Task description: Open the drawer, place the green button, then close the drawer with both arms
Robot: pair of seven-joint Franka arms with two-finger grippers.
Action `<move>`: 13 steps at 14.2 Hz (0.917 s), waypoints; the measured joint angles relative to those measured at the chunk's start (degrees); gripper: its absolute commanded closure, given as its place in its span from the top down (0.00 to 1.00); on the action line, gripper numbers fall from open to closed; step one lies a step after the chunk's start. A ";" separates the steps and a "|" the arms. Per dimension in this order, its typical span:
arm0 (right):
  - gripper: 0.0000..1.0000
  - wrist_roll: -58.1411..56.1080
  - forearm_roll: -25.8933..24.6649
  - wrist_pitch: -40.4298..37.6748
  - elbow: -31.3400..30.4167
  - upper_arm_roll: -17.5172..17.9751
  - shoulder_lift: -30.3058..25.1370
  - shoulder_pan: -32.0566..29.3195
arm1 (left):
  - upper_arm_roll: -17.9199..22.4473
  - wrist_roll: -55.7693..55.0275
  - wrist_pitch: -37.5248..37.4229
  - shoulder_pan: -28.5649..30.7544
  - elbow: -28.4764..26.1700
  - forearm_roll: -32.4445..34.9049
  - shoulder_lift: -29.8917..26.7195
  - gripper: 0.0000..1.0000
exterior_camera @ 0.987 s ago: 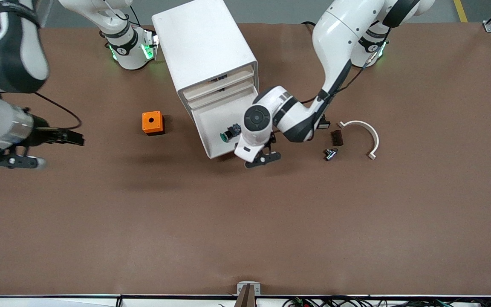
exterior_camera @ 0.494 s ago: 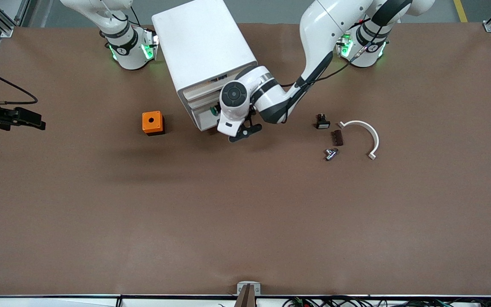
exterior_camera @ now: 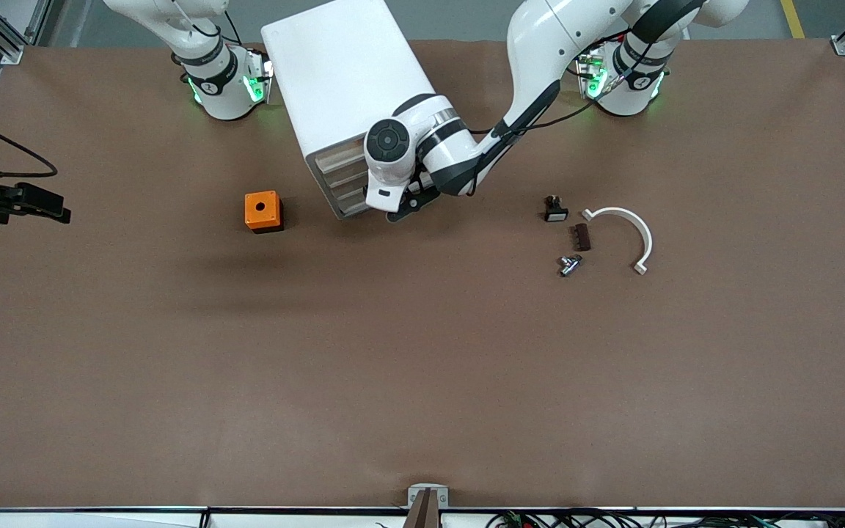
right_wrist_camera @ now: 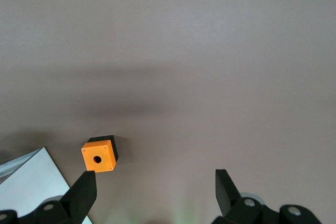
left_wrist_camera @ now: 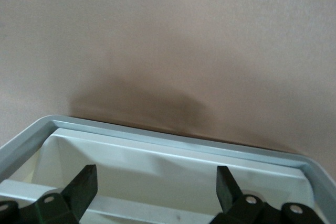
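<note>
The white cabinet (exterior_camera: 342, 73) stands between the arm bases. Its lowest drawer (exterior_camera: 353, 207) is pushed in, about level with the drawers above it. My left gripper (exterior_camera: 406, 207) is right in front of that drawer, low over the table. In the left wrist view the left gripper (left_wrist_camera: 156, 190) is open and empty, with the white drawer front (left_wrist_camera: 157, 171) between and past its fingertips. The button is hidden. My right gripper (exterior_camera: 41, 205) hangs high over the right arm's end of the table; in the right wrist view it (right_wrist_camera: 155, 192) is open and empty.
An orange cube (exterior_camera: 262, 211) with a round hole sits beside the cabinet toward the right arm's end, also in the right wrist view (right_wrist_camera: 98, 156). Toward the left arm's end lie a black switch (exterior_camera: 554, 210), a brown piece (exterior_camera: 580, 237), a metal part (exterior_camera: 569, 264) and a white curved piece (exterior_camera: 631, 224).
The left gripper has moved toward the cabinet and the open drawer has slid in with it; the green button in it has gone out of sight. The right arm has drawn back toward its end.
</note>
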 measured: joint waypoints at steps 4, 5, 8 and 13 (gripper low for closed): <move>1.00 0.00 -0.03 0.03 0.66 -0.02 0.00 -0.09 | 1.40 1.49 -7.10 7.78 3.21 4.66 -3.76 1.00; 1.00 0.00 -0.04 0.03 0.78 -0.02 0.00 -0.09 | 1.45 4.99 -9.22 11.58 4.09 6.34 -5.36 1.00; 1.00 0.00 -0.03 -0.08 1.54 -0.01 0.00 -0.11 | 1.68 16.74 -11.83 22.65 4.89 8.13 -10.56 1.00; 1.00 0.00 0.02 -2.57 1.50 0.60 0.09 -0.10 | 1.67 35.70 -16.16 37.22 4.98 8.38 -17.53 1.00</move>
